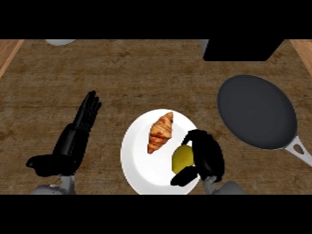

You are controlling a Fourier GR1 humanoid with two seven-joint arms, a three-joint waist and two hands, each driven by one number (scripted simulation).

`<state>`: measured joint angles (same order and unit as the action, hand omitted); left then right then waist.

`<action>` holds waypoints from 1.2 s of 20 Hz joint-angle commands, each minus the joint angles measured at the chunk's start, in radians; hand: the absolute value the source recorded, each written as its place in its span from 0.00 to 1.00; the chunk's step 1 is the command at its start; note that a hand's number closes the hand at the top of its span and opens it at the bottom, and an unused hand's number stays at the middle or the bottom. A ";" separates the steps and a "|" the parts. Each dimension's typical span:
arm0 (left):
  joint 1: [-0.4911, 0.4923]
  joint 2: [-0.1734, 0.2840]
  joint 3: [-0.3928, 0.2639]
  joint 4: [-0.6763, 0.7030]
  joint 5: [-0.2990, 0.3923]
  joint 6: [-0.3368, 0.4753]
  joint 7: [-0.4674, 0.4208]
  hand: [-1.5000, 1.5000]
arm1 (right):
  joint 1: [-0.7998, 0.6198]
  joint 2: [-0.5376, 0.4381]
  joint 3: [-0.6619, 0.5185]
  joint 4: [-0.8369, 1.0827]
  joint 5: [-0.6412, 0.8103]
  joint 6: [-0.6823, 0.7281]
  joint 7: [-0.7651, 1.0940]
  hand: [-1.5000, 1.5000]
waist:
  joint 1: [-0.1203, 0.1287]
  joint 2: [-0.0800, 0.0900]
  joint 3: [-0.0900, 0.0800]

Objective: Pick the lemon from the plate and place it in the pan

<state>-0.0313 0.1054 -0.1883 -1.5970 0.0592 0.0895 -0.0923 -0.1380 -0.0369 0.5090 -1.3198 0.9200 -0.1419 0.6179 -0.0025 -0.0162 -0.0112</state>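
Grasping step: right hand (204, 157) curled round oval yellow lemon (182, 157) on round white plate (134, 155); next, lifting rightward to dark round pan (256, 112).

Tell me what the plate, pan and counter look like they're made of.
Plate: glossy white, probably ceramic; smooth, uniform surface. Pan: matte dark grey inside, likely nonstick-coated metal; handle has a pale metallic neck and a black grip. Counter: brown, mottled and grainy, maybe wood or stone; hard to tell which.

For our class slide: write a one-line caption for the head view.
Right hand curls round the lemon on the plate, beside a croissant; pan waits.
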 commanded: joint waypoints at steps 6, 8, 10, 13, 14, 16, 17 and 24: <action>-0.033 -0.016 0.017 0.015 -0.020 0.008 0.025 0.50 | 0.070 -0.063 0.096 -0.234 0.160 -0.014 0.004 1.00 | -0.003 0.013 0.011; -0.042 0.001 0.033 0.035 0.002 -0.021 0.016 0.50 | 0.100 -0.113 0.176 -0.311 0.141 0.044 -0.081 1.00 | -0.007 0.012 0.011; -0.010 -0.033 -0.013 0.039 -0.038 0.009 -0.009 0.50 | 0.110 -0.138 0.267 -0.345 0.138 0.066 -0.170 1.00 | -0.003 0.011 0.011; 0.027 0.022 0.054 0.046 0.021 -0.051 -0.052 0.50 | 0.183 -0.218 0.279 -0.553 0.254 0.022 -0.104 1.00 | -0.010 0.010 0.010; 0.025 -0.066 -0.033 0.052 -0.050 0.024 -0.044 0.50 | 0.180 -0.215 0.289 -0.601 0.277 0.013 -0.097 1.00 | -0.015 0.009 0.010; 0.054 0.015 0.024 -0.030 0.017 -0.048 -0.010 0.50 | 0.199 -0.223 0.263 -0.685 0.290 -0.031 -0.091 1.00 | -0.005 0.009 0.011; 0.002 -0.039 0.003 -0.008 -0.029 0.022 0.014 0.50 | 0.218 -0.245 0.254 -0.750 0.282 -0.035 -0.098 1.00 | -0.013 0.010 0.011; 0.014 -0.012 0.032 0.033 -0.014 -0.032 -0.032 0.50 | 0.319 -0.248 0.110 -0.828 0.126 -0.126 -0.119 1.00 | -0.002 0.016 0.012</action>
<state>-0.0332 0.0847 -0.1669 -1.5705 0.0365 0.0782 -0.1045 0.1319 -0.2826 0.6893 -2.1233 1.1164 -0.2010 0.5166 -0.0080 -0.0027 -0.0002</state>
